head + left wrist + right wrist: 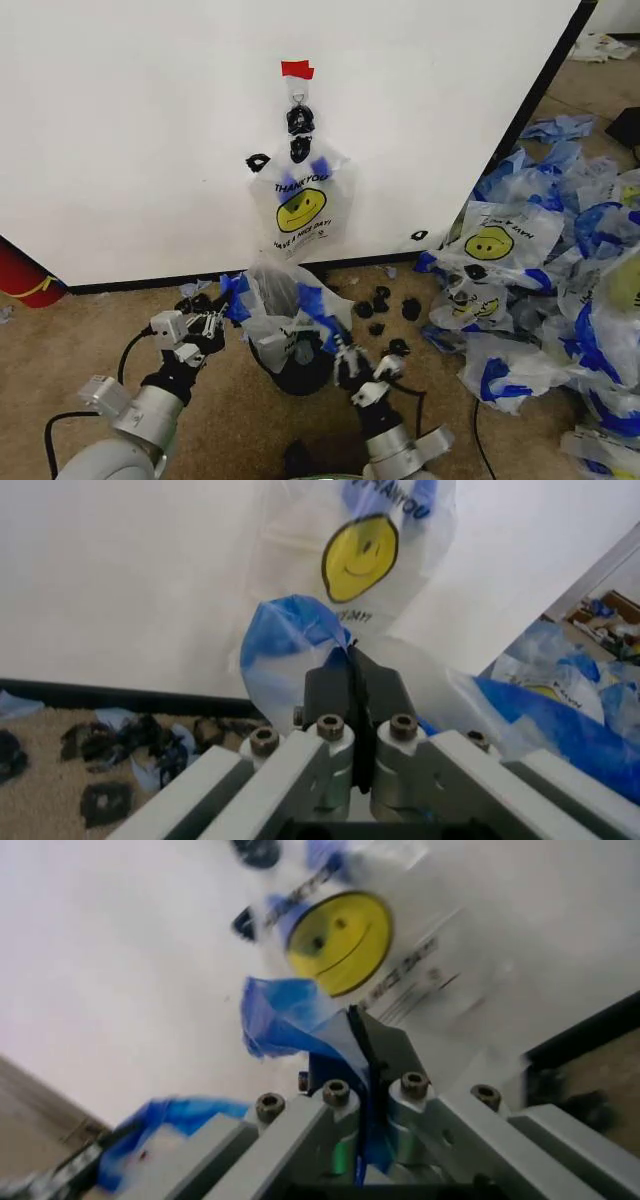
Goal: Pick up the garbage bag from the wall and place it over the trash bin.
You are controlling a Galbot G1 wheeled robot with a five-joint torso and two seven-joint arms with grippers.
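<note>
Here we noted the garbage bag, thin crinkled see-through film with blue handles, stretched open between both grippers directly above the small round black trash bin, which stood on the tan carpet near the foot of the wall. The left gripper had its dark fingers pinched tight on one blue handle; the right gripper was likewise clamped on the other handle, blue plastic bunched between its pads. An identical bag, flat, with a yellow smiley and "THANK YOU" print, hung from a small hook under a red tape strip on the plain white panel. A rumpled heap of similar bags lay to the right, with small black scraps just beside the bin.
</note>
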